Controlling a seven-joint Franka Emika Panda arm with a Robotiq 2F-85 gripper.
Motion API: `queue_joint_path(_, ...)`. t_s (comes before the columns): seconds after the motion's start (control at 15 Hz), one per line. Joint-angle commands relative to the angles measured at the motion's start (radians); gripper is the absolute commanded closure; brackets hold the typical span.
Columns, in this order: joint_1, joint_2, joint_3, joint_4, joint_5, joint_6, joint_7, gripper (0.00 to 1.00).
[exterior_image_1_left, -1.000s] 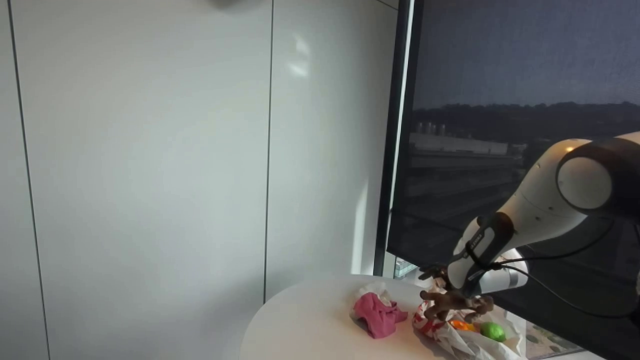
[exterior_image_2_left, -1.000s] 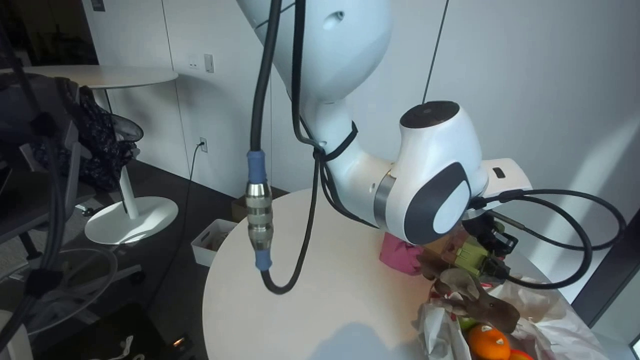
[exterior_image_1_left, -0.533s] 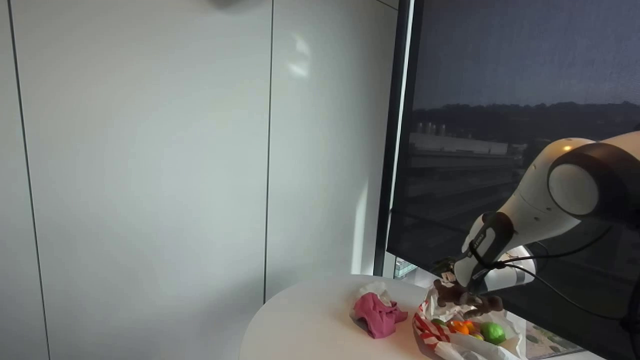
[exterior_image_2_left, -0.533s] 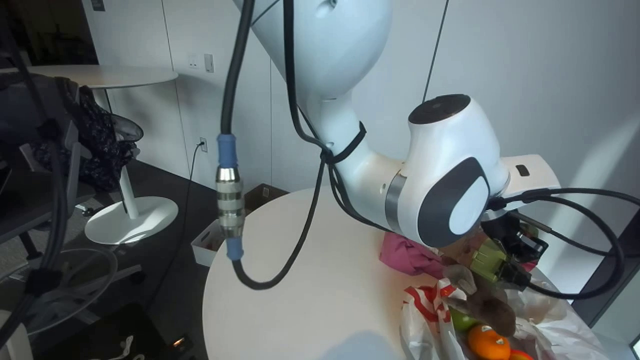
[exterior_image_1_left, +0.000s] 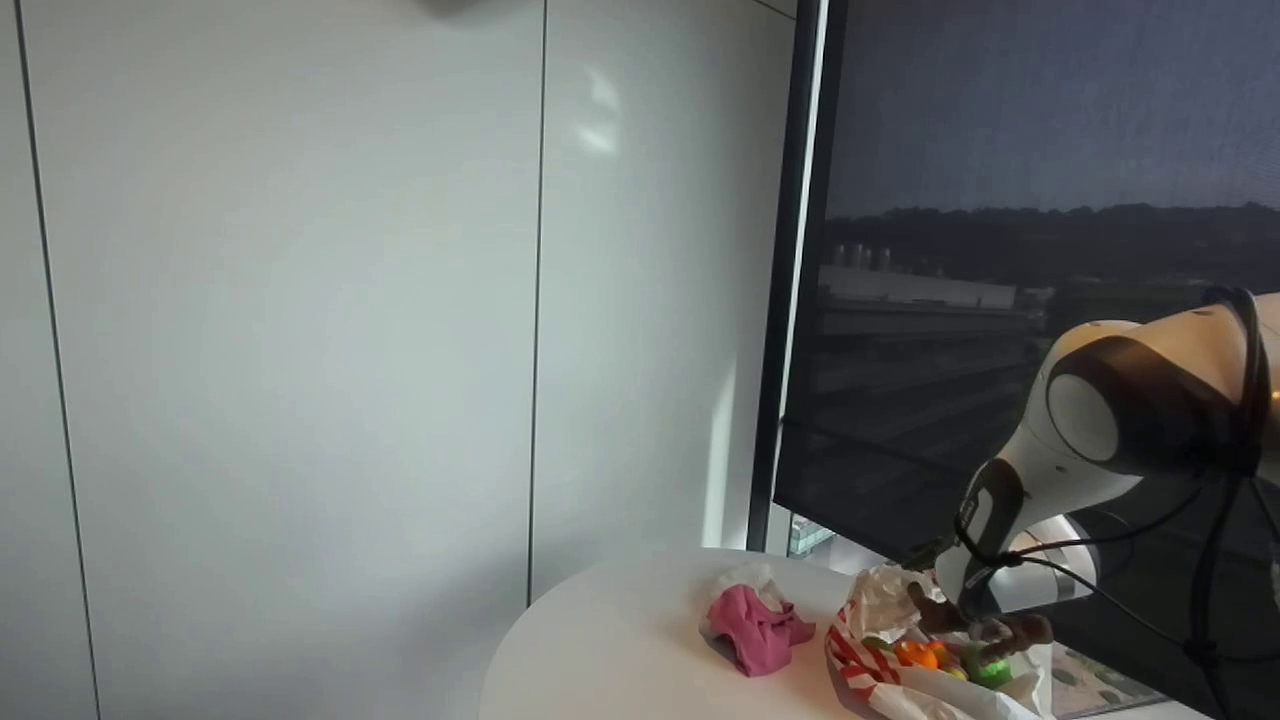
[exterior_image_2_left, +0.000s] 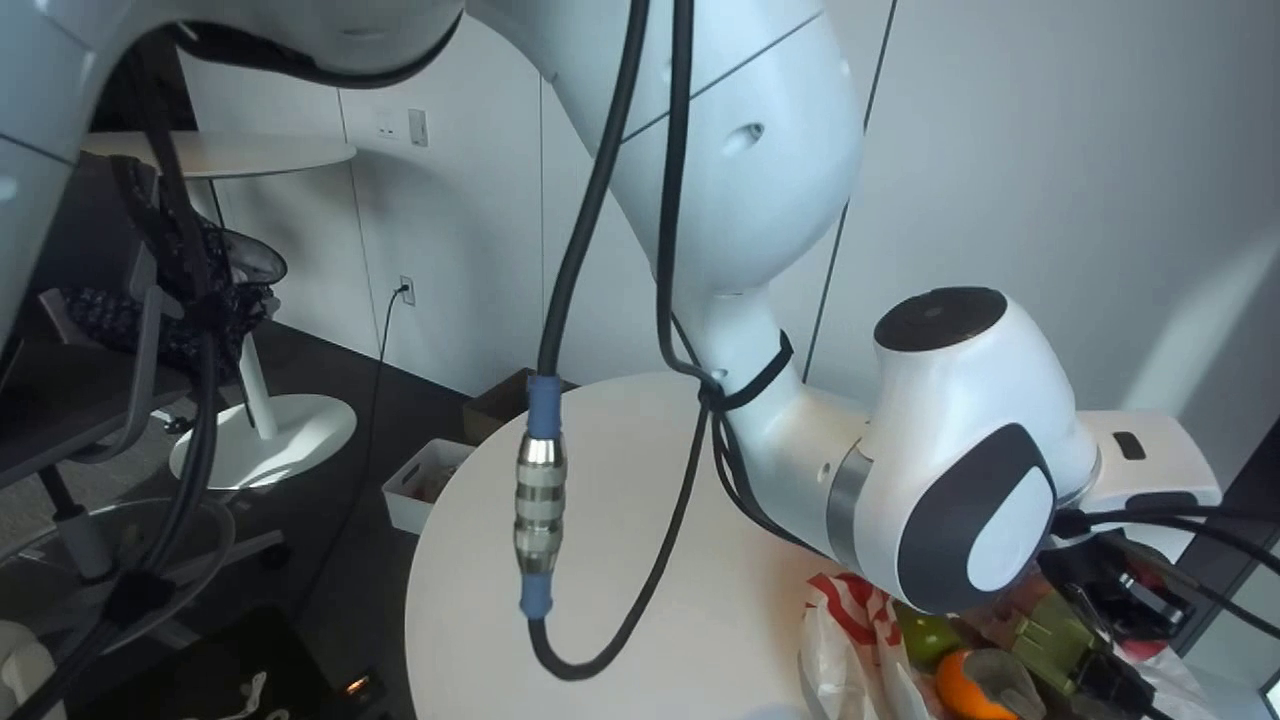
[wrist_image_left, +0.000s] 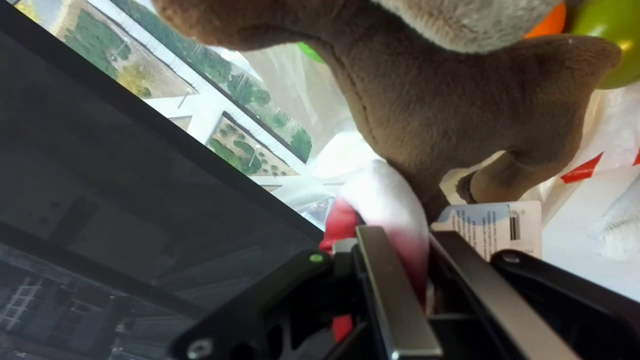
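Observation:
A brown plush animal (wrist_image_left: 450, 105) fills the upper part of the wrist view. My gripper (wrist_image_left: 407, 237) is shut on a white and red strip by the toy, perhaps its tag, and the toy hangs from it. Beside the fingers (wrist_image_left: 390, 290) sticks out a printed label (wrist_image_left: 500, 225). In an exterior view the toy (exterior_image_1_left: 1020, 635) is over the open white bag with red stripes (exterior_image_1_left: 865, 655), in front of a green fruit (exterior_image_1_left: 985, 667). Elsewhere its grey-brown part (exterior_image_2_left: 1005, 680) overlaps an orange (exterior_image_2_left: 960, 690). The fingers are partly visible in one exterior view.
A pink cloth (exterior_image_1_left: 755, 630) lies on the round white table (exterior_image_1_left: 600, 650) near the bag. Close by stands a window with a dark shade (wrist_image_left: 125, 190). Loose cables (exterior_image_2_left: 600, 200) hang along the arm. A white bin (exterior_image_2_left: 425, 485) is on the floor.
Arm and toy have moved right in both exterior views, lower over the last half second. The toy now covers part of the green fruit, and more of the bag's striped side shows.

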Motion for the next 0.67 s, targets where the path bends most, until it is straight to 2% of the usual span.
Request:
queue_joint_path(0.0,-0.076,0.076,0.078,0.060,0.056,0.035,-0.015,0.83)
queue_joint_path(0.2,-0.105,0.127,0.120,0.079,0.069,0.039,-0.020,0.83)
queue_joint_path(0.4,-0.111,0.156,0.131,0.096,0.083,0.037,-0.023,0.83)
queue_joint_path(0.53,-0.108,0.161,0.128,0.098,0.090,0.040,-0.025,0.57)
queue_joint_path(0.6,-0.106,0.158,0.127,0.096,0.093,0.042,-0.025,0.50)
